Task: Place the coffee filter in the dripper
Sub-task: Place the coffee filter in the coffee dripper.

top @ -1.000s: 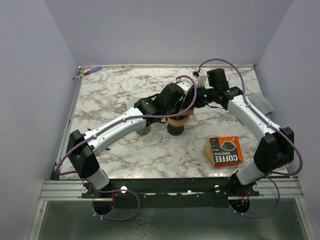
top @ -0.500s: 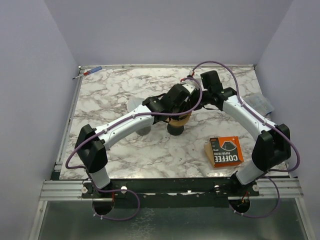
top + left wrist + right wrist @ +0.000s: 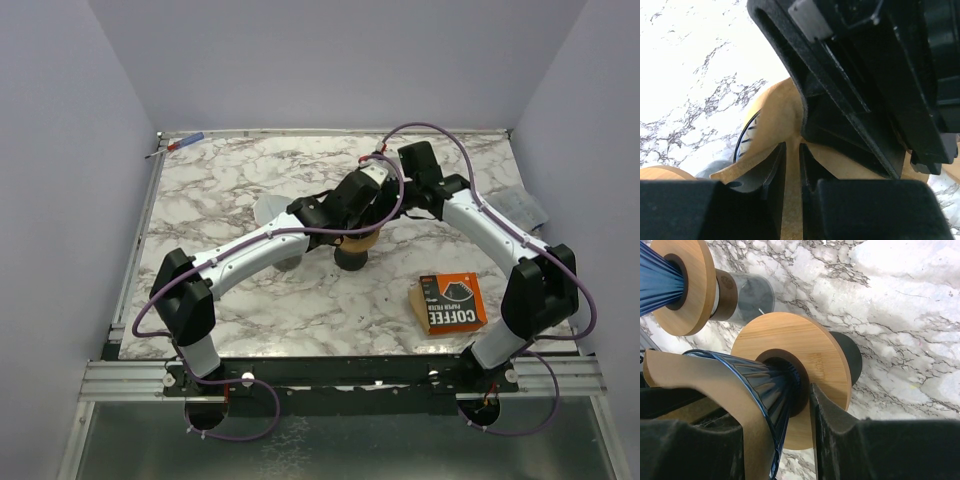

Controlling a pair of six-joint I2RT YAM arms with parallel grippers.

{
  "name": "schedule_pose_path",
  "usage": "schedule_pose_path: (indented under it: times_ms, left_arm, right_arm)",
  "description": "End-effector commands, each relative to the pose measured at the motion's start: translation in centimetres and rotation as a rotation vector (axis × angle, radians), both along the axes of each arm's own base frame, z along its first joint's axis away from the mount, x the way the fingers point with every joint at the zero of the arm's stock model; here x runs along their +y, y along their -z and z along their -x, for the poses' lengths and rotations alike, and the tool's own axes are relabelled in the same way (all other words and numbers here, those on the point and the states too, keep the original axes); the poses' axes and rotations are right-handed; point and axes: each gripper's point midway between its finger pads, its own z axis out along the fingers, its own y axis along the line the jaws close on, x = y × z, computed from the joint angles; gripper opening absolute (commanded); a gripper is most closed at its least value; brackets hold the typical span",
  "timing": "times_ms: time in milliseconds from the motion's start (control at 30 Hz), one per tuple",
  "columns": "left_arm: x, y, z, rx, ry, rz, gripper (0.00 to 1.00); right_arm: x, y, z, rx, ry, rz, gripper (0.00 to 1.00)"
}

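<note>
Now the tan paper cone filter (image 3: 775, 115) is seen pinched in the nearly closed left gripper (image 3: 790, 170), sitting partly inside the dark blue ribbed dripper with the wooden collar (image 3: 790, 355). That dripper is straddled by the right gripper (image 3: 776, 426), whose grip cannot be judged. Seating and release appear to be left. The filter's long axis seems roughly upright, tip pointing down below the fingers.

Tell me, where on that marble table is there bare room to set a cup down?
Bare marble lies at the far left, between the red-and-blue tool and the left arm, and along the near edge, between that arm and the coffee filter box. The middle is crowded: the left claw and right claw meet over the dripper.
</note>
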Motion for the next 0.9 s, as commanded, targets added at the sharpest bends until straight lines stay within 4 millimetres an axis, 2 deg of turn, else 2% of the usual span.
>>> schedule_pose_path:
  times_ms: [0,100,133,300,433,667,867]
  left_arm:
    - [0.6,-1.5,-0.2,-0.035,-0.037,0.032,0.2]
    - [0.0,-3.4,0.0,-0.049,-0.017,0.087,0.29]
    - [-0.1,-4.0,0.1,-0.051,-0.012,0.108,0.38]
    - [-0.5,-7.6,0.9,-0.071,0.008,0.21,0.65]
    - [0.3,-10.3,1.3,-0.103,-0.013,0.275,0.83]
    - [2.7,-13.0,1.2,-0.144,-0.09,0.35,0.97]
    - [4.4,-13.6,0.6,-0.149,-0.135,0.39,0.99]
  right_arm:
    - [-0.7,1.4,-0.4,0.028,0.025,0.066,0.34]
    - [-0.7,1.6,-0.4,0.029,0.027,0.08,0.34]
    - [-0.6,1.6,-0.4,0.028,0.027,0.083,0.33]
    - [-0.5,1.3,-0.4,0.02,0.027,0.089,0.33]
    - [-0.5,1.2,-0.5,0.018,0.028,0.103,0.34]
    - [-0.7,1.6,-0.3,0.014,0.037,0.145,0.37]
    - [-0.7,2.0,-0.1,0.011,0.042,0.186,0.42]
